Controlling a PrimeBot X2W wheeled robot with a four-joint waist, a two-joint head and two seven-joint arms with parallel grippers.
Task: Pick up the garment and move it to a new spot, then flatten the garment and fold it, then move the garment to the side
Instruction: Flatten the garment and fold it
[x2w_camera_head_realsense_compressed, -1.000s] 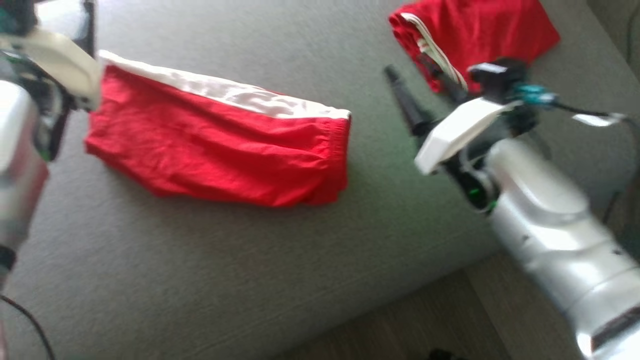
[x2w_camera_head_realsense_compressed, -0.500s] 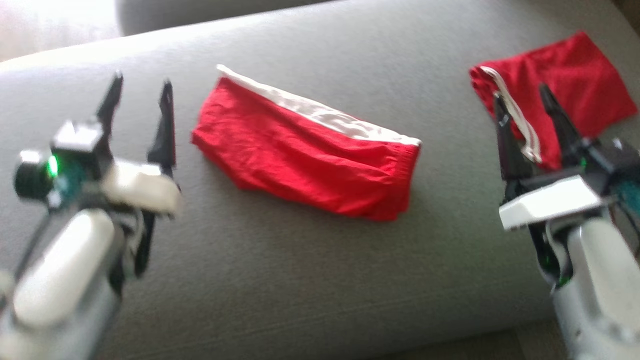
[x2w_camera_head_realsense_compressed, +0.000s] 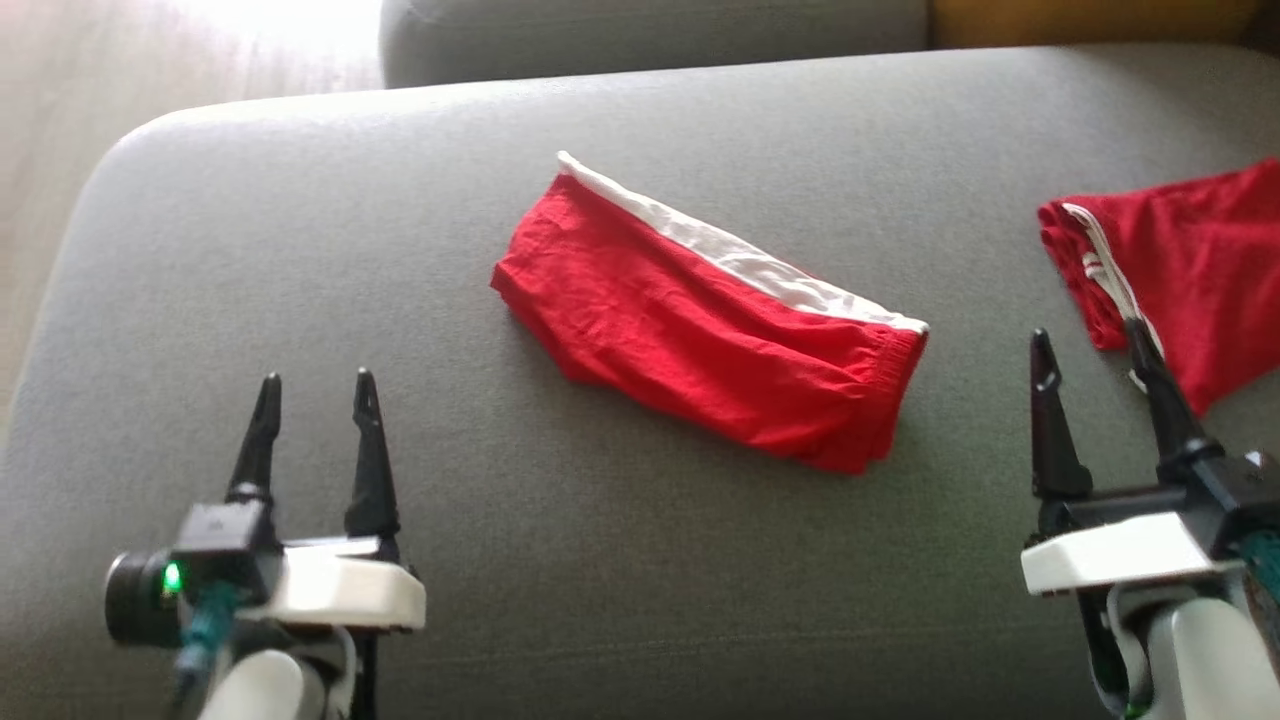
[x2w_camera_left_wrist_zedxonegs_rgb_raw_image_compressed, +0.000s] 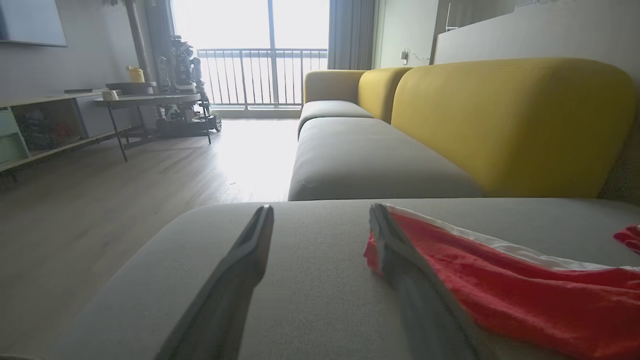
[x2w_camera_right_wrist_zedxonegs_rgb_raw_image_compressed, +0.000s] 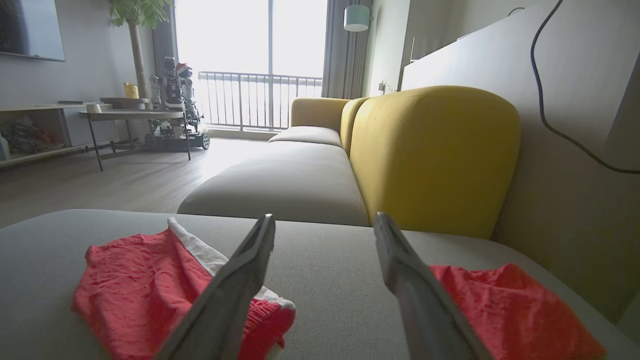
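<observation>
Two folded red garments (x2w_camera_head_realsense_compressed: 700, 340), white-edged

head: above, looking down | wrists: low, near grey fabric cushion (x2w_camera_left_wrist_zedxonegs_rgb_raw_image_compressed: 310, 260), facing bright balcony window (x2w_camera_left_wrist_zedxonegs_rgb_raw_image_compressed: 250, 50) | shared: folded red-and-white cloth garment (x2w_camera_head_realsense_compressed: 700, 330)

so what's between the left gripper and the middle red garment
Bare grey cushion, nothing else, between left gripper and middle red garment, as the head view shows.

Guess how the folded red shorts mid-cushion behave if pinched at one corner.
Probably floppy: the red shorts lie flat and wrinkled, so a corner pinch likely unfolds them. Pushed, they would probably bunch on the grey cushion rather than slide.
</observation>
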